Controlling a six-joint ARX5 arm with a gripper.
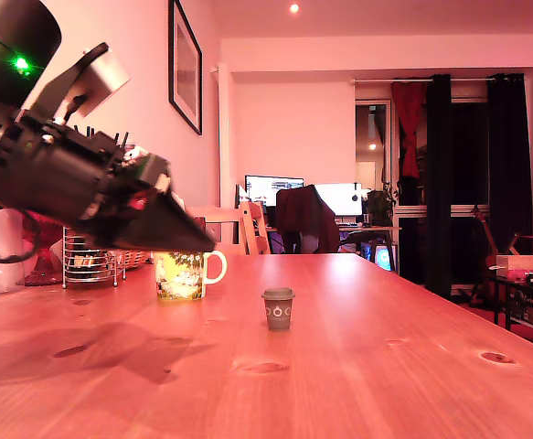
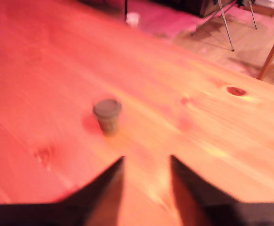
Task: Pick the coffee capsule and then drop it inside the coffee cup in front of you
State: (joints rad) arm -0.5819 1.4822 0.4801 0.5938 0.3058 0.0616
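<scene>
The gripper [image 2: 146,162] hangs above the wooden table [image 1: 385,366], jaws parted and holding nothing. The coffee capsule [image 1: 278,307] stands upright on the table, at 4 o'clock from the coffee cup [image 1: 182,274], near it but not touching. A wire rack [image 1: 90,261] stands at 9 o'clock from the cup.

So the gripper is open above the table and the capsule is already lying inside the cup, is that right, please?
Not quite. The gripper is open above the table, but the capsule is not in the cup: the exterior view shows it standing upright on the table, to the cup's right.
</scene>
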